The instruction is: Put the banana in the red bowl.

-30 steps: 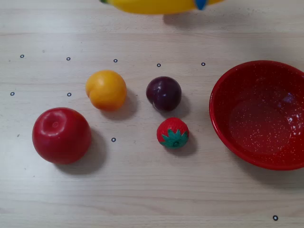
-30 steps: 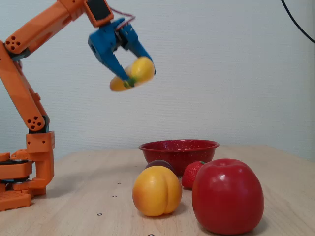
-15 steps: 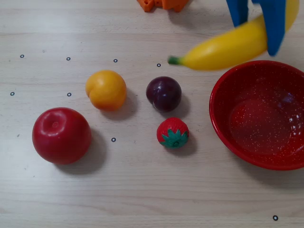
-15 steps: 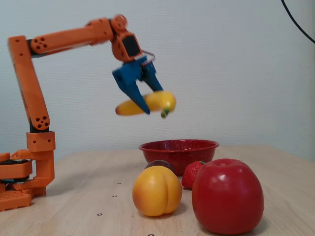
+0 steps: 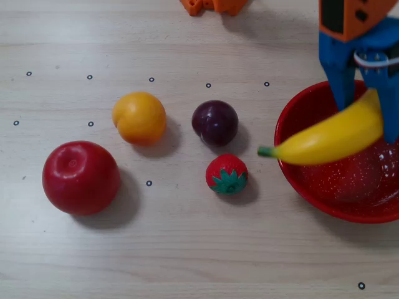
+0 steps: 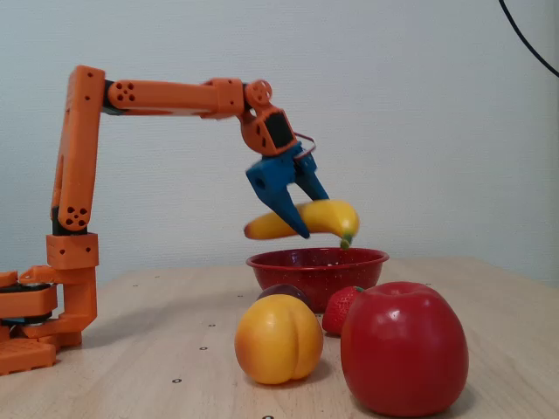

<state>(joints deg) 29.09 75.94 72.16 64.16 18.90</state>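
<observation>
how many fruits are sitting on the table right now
4. In the overhead view: apple far left, peach up and right of it, plum center, strawberry just below the plum. The banana is held above the bowl, not counted.

Orange arm links [image 6: 79,166] with screw holes, blue two-finger hand [image 6: 306,225]

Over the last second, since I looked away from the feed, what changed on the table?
The gripper, shut on the banana throughout, carried it across and down in the fixed view until it hangs above the red bowl, green stem end past the rim in the overhead view. The bowl, apple, orange fruit, plum and strawberry stayed put.
</observation>
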